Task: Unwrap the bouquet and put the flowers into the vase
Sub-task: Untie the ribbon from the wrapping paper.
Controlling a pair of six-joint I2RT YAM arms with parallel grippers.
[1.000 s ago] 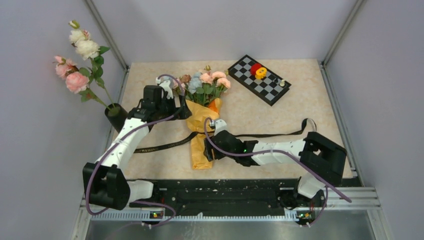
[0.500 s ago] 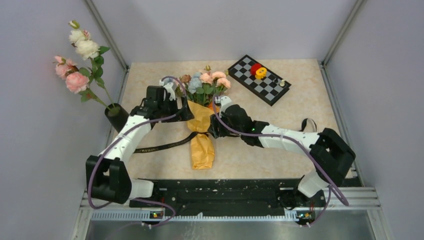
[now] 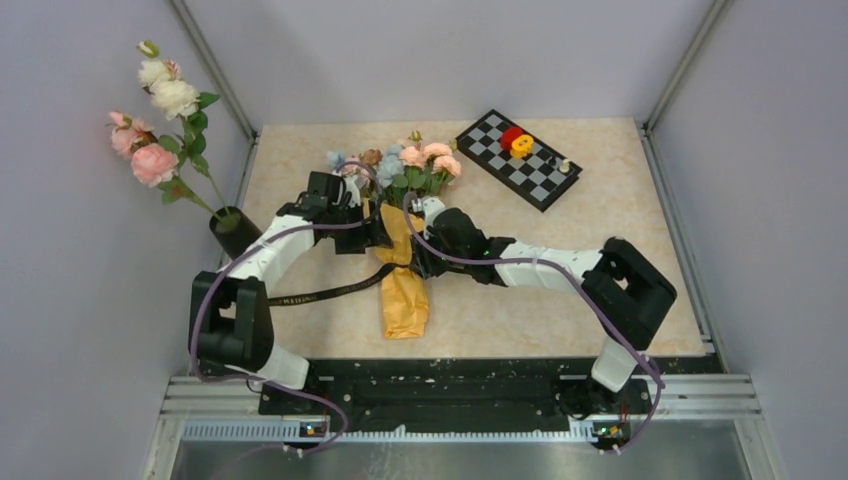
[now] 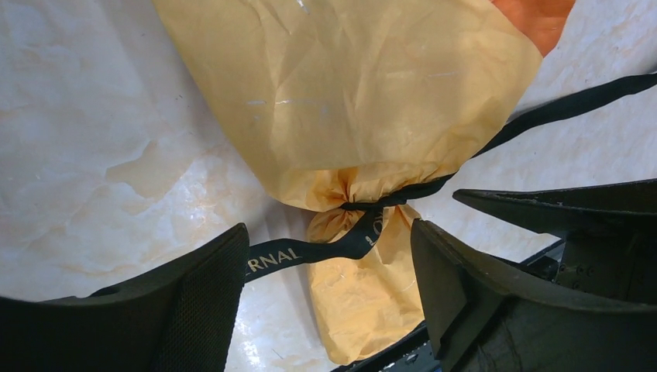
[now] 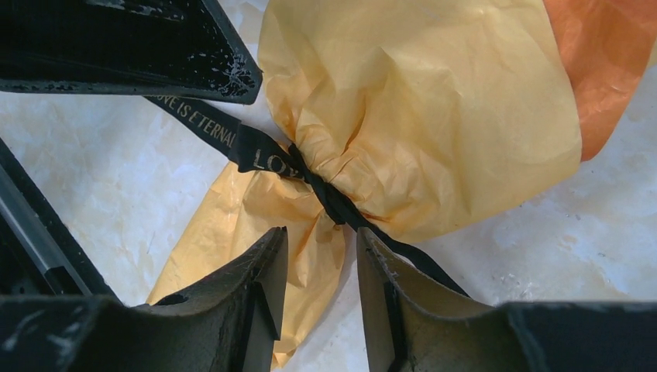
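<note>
The bouquet (image 3: 404, 300) is lying on the table (image 3: 560, 280) with its long axis running near to far. The flowers (image 3: 415, 160) are at the far end, well apart from the vase (image 3: 232, 232) at the left edge. Both claws are flanking the black ribbon (image 5: 256, 147) at its knot. The right gripper (image 5: 321, 234) is straddling the paper just beside the knot, jaws partly apart, clamping nothing. The left gripper (image 4: 329, 232) is hovering with jaws wide apart, holding nothing.

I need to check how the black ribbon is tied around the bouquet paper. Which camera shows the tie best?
Right wrist: the ribbon tie sits central, close and sharp, cinching the paper. Left wrist shows it too, lower in frame. Top external shows only a ribbon tail; arms crowd the tiny tie.
</note>
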